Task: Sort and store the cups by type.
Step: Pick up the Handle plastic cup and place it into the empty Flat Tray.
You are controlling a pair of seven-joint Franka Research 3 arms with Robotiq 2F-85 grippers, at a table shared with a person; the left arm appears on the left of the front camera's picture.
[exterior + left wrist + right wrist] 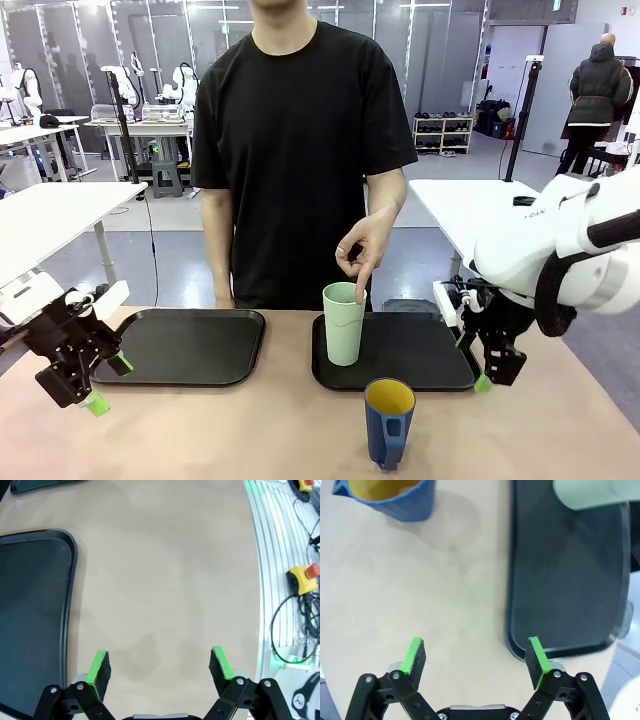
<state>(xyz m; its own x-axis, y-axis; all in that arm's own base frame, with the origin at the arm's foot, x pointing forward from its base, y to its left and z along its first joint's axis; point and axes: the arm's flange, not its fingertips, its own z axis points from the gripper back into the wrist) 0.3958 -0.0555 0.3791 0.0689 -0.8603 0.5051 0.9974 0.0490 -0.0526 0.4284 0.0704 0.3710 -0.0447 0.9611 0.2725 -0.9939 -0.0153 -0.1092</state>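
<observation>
A tall pale green tumbler [343,322] stands upright on the right black tray [430,352], and the person's hand [362,247] hovers at its rim. The tumbler's base [587,492] also appears in the right wrist view. A dark blue mug [389,421] with a yellow inside sits on the table in front of that tray, seen again as the mug [390,497] at the upper left of the right wrist view. My right gripper [476,661] is open above the table beside the tray's edge [512,605]. My left gripper [159,666] is open over bare table, in front of the left tray [35,620].
The left black tray [185,345] lies on the tan table with nothing on it. A silver rail with cables and a yellow button box [302,577] runs along the table's edge near my left gripper. The person stands at the far side.
</observation>
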